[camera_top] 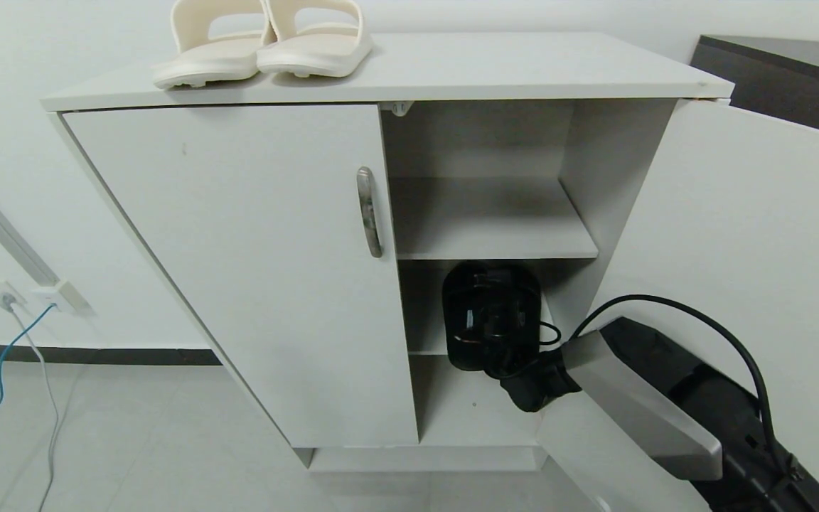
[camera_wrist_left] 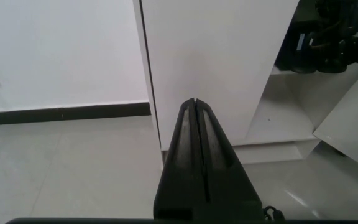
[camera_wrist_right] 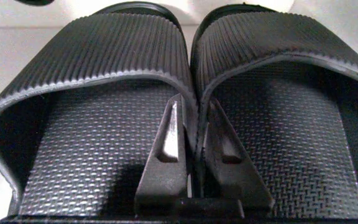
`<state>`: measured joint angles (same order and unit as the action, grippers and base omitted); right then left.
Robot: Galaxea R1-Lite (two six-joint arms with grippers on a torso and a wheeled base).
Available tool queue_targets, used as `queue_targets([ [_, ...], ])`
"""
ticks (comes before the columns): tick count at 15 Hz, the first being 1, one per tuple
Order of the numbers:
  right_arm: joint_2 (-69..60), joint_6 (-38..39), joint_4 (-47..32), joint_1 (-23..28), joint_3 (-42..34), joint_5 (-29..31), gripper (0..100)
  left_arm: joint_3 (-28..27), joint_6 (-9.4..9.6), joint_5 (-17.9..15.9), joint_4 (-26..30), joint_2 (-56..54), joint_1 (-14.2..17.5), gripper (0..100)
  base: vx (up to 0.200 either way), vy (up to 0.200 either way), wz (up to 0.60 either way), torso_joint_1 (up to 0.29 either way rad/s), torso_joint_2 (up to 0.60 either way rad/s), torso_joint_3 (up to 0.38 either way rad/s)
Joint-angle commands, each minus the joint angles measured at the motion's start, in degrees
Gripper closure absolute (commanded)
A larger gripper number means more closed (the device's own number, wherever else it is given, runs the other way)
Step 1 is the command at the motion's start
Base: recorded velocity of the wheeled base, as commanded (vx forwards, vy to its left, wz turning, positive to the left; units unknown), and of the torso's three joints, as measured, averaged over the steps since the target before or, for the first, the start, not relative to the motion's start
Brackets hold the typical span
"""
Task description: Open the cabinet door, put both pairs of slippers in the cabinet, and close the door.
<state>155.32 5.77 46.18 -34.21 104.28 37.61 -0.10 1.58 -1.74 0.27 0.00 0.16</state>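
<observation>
The right gripper (camera_wrist_right: 195, 124) is closed to a narrow pinch on the black pair (camera_top: 493, 316), with its fingers (camera_wrist_right: 173, 140) squeezing the two inner strap edges together so both slippers hang as one bundle. The pair is inside the cabinet (camera_top: 523, 67), past the open right door (camera_top: 751, 249), in the compartment under the upper shelf (camera_top: 488, 220). It sits at the level of the middle shelf (camera_top: 425, 345); whether the soles rest on it I cannot tell.

The slippers lie straight ahead of the gripper. Their long axis runs front to back along the arm's own line, with the strap openings facing the gripper and the far ends pointing at the back wall. So letting go and pulling straight out should clear them without a sideways move.

The white pair (camera_top: 310, 57) lies side by side on the left of the cabinet top, above the closed left door (camera_top: 239, 270). Their long axes also run front to back, and the near ends are at the front edge.

The left gripper (camera_wrist_left: 194, 109) is fully closed and empty, low over the floor (camera_wrist_left: 73, 168) in front of that door. It is the nearer arm for the white pair, though well below it.
</observation>
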Motion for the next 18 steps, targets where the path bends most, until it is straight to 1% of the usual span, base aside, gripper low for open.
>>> queue_targets([
  [1,3.15,0.21,-2.85,0.63,5.58,0.01,100,0.01,0.00,-0.01,0.00,0.09,0.02,100,0.000,0.000,0.00,0.000,0.00,0.000],
  [2,3.50,0.30,-3.55,0.72,6.64,0.01,100,0.01,0.00,0.07,0.00,0.00,0.02,100,0.000,0.000,0.00,0.000,0.00,0.000],
  [3,4.64,0.30,-4.87,0.81,9.54,0.01,100,0.01,0.00,-0.01,0.00,0.00,0.02,100,0.000,0.000,0.00,0.000,0.00,0.000],
  [4,4.82,0.30,-5.92,0.98,10.31,0.01,100,0.01,0.00,0.07,0.00,0.00,0.02,100,0.000,0.000,0.00,0.000,0.00,0.000],
  [11,5.43,0.21,-6.36,1.60,10.31,-0.08,100,0.01,0.00,0.07,0.00,0.00,0.02,100,0.000,0.000,0.00,0.000,0.00,0.000],
  [12,5.43,0.21,-6.36,1.51,10.31,-0.08,0,0.01,0.00,0.07,0.00,0.00,0.02,100,0.000,0.000,0.00,0.000,0.00,0.000],
  [16,5.26,0.21,-6.28,1.42,10.07,0.10,0,0.01,0.00,0.07,0.00,0.00,0.02,100,0.000,0.000,0.00,0.000,0.00,0.000],
  [18,4.38,0.03,-5.75,1.16,8.05,0.45,0,0.01,0.00,0.07,0.00,0.00,0.02,100,0.000,0.000,0.00,0.000,0.00,0.000],
])
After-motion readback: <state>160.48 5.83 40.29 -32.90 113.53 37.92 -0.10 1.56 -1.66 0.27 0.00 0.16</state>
